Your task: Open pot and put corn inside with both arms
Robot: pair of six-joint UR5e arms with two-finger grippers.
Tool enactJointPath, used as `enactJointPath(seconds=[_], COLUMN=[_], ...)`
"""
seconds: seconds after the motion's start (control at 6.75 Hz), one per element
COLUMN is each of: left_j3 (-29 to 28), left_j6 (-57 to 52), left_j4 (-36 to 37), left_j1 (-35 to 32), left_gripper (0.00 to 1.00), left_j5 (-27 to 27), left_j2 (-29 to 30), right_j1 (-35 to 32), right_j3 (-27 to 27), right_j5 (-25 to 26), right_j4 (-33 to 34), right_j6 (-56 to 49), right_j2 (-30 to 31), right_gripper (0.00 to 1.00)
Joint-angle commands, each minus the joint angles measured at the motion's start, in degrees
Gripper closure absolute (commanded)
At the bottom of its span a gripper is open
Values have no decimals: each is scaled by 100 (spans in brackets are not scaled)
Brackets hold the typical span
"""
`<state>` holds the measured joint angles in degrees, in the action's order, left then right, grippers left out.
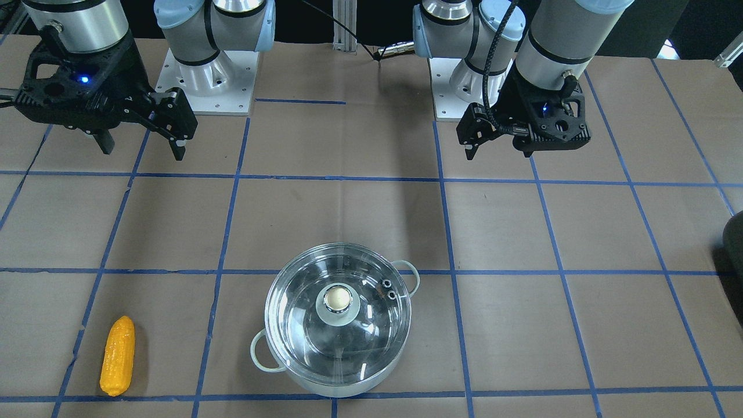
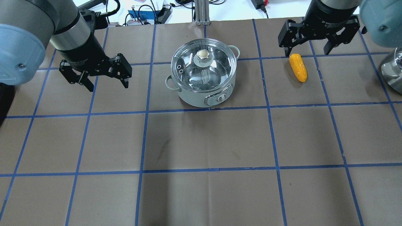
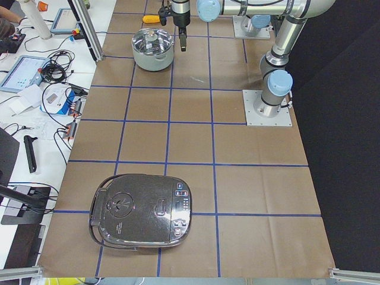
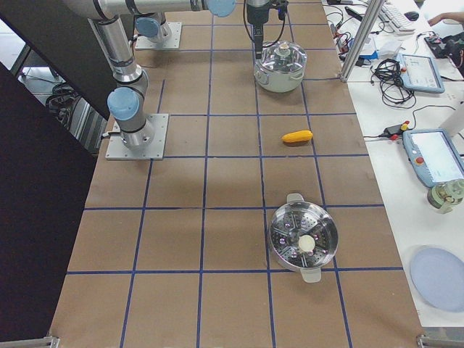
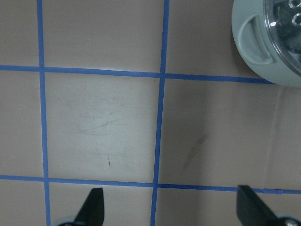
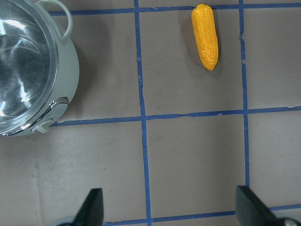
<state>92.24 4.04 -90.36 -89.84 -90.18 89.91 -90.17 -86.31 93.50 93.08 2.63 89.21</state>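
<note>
The pot (image 2: 201,94) stands at the far middle of the table, pale-bodied with two pale loop handles and a shiny inside. A clear glass lid (image 2: 220,67) with a metal-topped knob (image 2: 203,55) sits on it. The corn (image 2: 298,67) lies on the table to the pot's right. My left gripper (image 2: 108,86) hovers open and empty left of the pot. My right gripper (image 2: 308,52) hovers open and empty on the near side of the corn. The right wrist view shows the corn (image 6: 205,36) and the pot (image 6: 66,70). The left wrist view shows the pot's handle (image 5: 254,40).
A black rice cooker (image 3: 142,211) stands far out on my left end of the table. A steel steamer pot (image 4: 303,235) stands on my right end. Blue tape lines grid the brown table (image 2: 204,141). Cables and tablets lie beyond the far edge.
</note>
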Motion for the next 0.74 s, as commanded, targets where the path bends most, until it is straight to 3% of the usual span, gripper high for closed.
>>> enactJointPath(seconds=[0.0,0.59], left_j3=[-22,-284], left_j6=[-9,78], left_j4=[19,455], left_j1=[10,-7], left_gripper=[0,0], left_j5=[-9,17], left_j2=[18,263], right_j1=[-1,253], right_j3=[0,10], right_j5=[2,-8], right_j4=[0,44], right_j6=[1,-289], right_j2=[0,-200], right_gripper=[0,0])
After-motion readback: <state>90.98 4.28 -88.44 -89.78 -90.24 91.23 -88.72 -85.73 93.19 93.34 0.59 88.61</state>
